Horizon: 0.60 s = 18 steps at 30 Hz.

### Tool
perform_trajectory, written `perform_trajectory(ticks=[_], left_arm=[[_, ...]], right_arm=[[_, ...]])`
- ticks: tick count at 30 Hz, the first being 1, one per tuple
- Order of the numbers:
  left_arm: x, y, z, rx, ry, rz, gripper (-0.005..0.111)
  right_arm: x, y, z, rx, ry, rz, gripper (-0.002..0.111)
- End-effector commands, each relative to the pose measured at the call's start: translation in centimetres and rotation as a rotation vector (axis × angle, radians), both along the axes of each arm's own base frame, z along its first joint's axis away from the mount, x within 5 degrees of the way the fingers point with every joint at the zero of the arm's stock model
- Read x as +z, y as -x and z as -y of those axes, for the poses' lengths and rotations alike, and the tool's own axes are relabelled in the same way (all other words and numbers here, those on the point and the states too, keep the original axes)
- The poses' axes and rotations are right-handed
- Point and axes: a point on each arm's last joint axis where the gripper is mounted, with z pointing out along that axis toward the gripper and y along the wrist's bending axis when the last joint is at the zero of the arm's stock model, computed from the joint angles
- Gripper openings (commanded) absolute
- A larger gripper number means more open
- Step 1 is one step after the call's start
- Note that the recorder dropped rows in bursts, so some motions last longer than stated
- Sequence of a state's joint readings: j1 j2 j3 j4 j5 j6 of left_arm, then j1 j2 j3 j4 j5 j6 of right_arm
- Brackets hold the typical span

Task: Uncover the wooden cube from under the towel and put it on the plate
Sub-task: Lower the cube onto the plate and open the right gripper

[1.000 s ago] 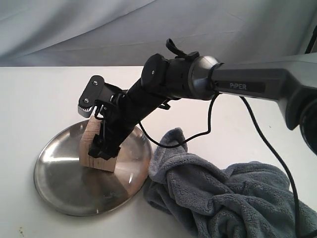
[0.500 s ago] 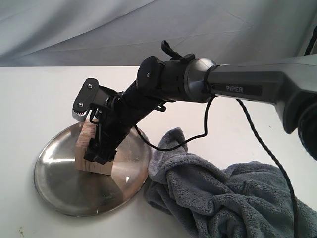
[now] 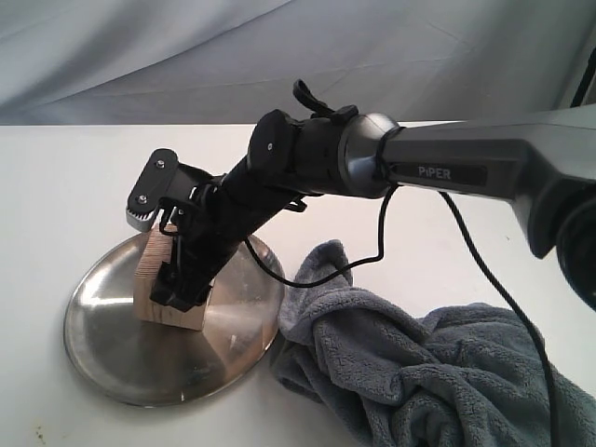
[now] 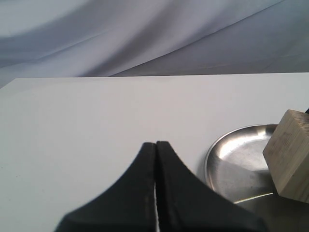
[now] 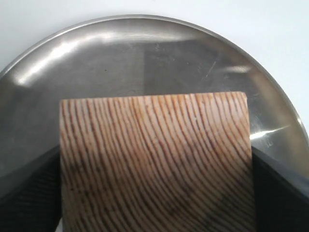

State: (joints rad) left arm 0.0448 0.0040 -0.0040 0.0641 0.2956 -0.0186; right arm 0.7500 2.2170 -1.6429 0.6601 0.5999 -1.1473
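The wooden cube rests tilted on the steel plate at the left of the exterior view. My right gripper reaches across from the right and is shut on the cube, one finger on each side. Up close the cube's ringed grain face fills the right wrist view, dark fingers flanking it over the plate. The blue-grey towel lies crumpled beside the plate at the lower right. My left gripper is shut on nothing above bare table, with the plate and cube off to one side.
The white table spreads behind and left of the plate. A pale grey cloth backdrop hangs at the far edge. A black cable loops from the right arm down over the towel.
The right gripper has carried the cube leftward and a little lower across the plate. The towel has not moved.
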Motion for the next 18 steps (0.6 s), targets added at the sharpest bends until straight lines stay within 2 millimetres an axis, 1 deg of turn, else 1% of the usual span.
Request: perform_trajectory(ticks=[1, 2, 3, 4, 15, 18], left_arm=[[-0.02, 0.00, 0.00, 0.001, 0.005, 0.011, 0.000], [-0.02, 0.00, 0.00, 0.001, 0.005, 0.011, 0.000], [-0.02, 0.00, 0.00, 0.001, 0.005, 0.011, 0.000], [-0.02, 0.00, 0.00, 0.001, 0.005, 0.011, 0.000], [-0.02, 0.00, 0.00, 0.001, 0.005, 0.011, 0.000], [-0.02, 0.00, 0.00, 0.001, 0.005, 0.011, 0.000]], right_arm=[[1.11, -0.38, -0.08, -0.028, -0.034, 0.024, 0.087], [1.11, -0.32, -0.15, -0.029, -0.035, 0.024, 0.096], [1.12, -0.35, -0.15, -0.038, -0.037, 0.021, 0.101], [1.12, -0.35, -0.15, -0.041, -0.038, 0.018, 0.104], [1.21, -0.28, -0.14, -0.038, -0.037, 0.013, 0.105], [1.78, -0.20, -0.21, -0.051, -0.062, 0.004, 0.105]])
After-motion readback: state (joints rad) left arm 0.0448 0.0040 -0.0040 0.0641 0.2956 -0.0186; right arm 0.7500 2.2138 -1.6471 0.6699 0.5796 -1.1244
